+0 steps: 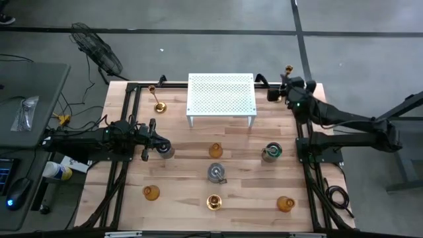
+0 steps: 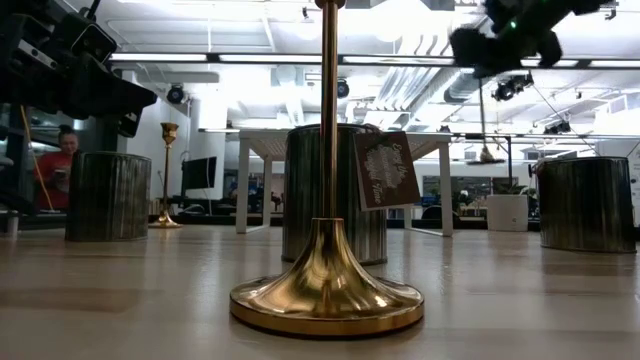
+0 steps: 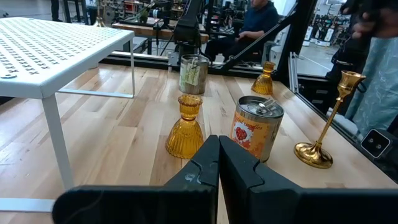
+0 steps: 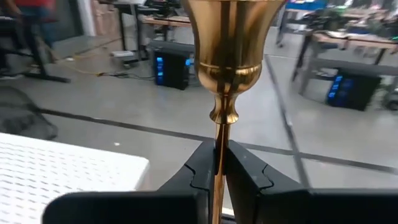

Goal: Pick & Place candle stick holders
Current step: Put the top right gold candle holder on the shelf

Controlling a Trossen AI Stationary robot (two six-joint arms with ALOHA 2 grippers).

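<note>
a: right gripper [image 4: 219, 163] pinched on the slim stem of a gold candle stick holder [image 4: 227, 56], held off the table at the far right corner, beside the white perforated stand [image 1: 221, 99].

b: step?

a: looks mid-carry. the stick is gripped and airborne; placing it seems to come next. that calls for keeping it upright and setting the round base down flat, since a tall thin stick should tip easily.

b: left gripper?

a: left gripper [image 3: 219, 163], fingers pressed together on nothing, low at the left side of the wooden table [image 1: 185, 152], just beside a squat silver holder [image 1: 166, 151].

b: the rest?

a: second gold stick [image 1: 159, 105] stands left of the stand, a third [image 1: 213, 201] near the front edge. polished brassy metal, flared bases. two more silver holders [image 1: 217, 172] mid-table, ribbed, jar-like, one tagged. three amber glass holders [image 1: 151, 192], fluted, bell-shaped, spread well apart. none on the stand yet.
</note>
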